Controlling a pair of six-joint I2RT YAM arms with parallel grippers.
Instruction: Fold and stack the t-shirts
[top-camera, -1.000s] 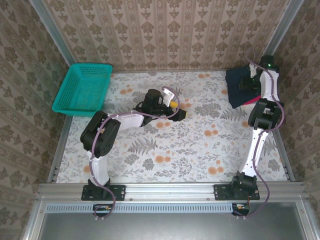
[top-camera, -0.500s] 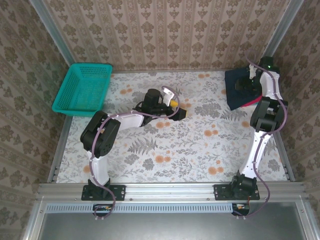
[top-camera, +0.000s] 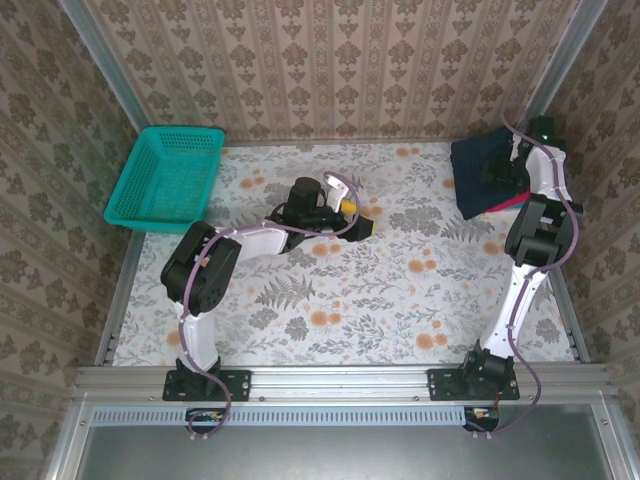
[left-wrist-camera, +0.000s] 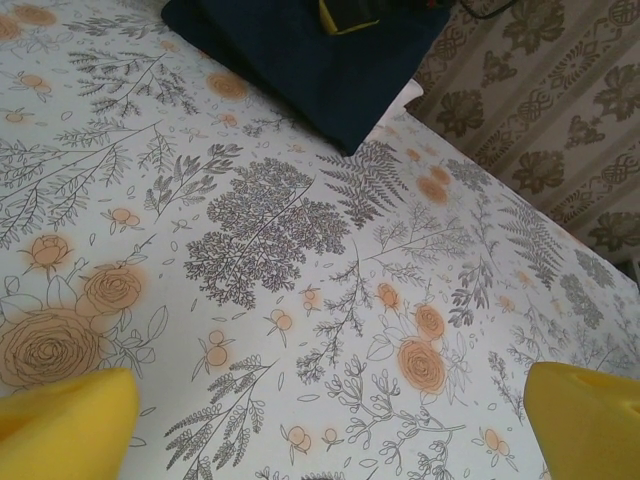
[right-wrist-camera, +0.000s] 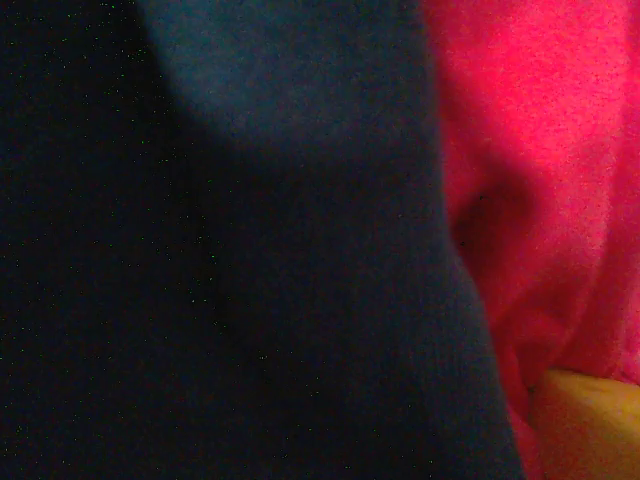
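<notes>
Two outstretched arms (top-camera: 245, 240) (top-camera: 537, 225): left pincer (left-wrist-camera: 325, 420) wide, right pincer (top-camera: 497, 172) at navy shirt (top-camera: 468, 188), spread unclear.

Saw a teal mesh basket (top-camera: 165, 178) well off to the left of the left gripper (top-camera: 362, 224). Found a floral tablecloth (left-wrist-camera: 300, 250) under that gripper, patterned wallpaper (top-camera: 340, 70) beyond it, a metal rail (top-camera: 340, 378) behind it.

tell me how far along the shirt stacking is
Nearly done: the navy shirt lies folded atop the pink shirt in the far right corner. In hand: the right gripper is down on that stack; the left gripper hangs open. Left: probably just pulling back.
</notes>
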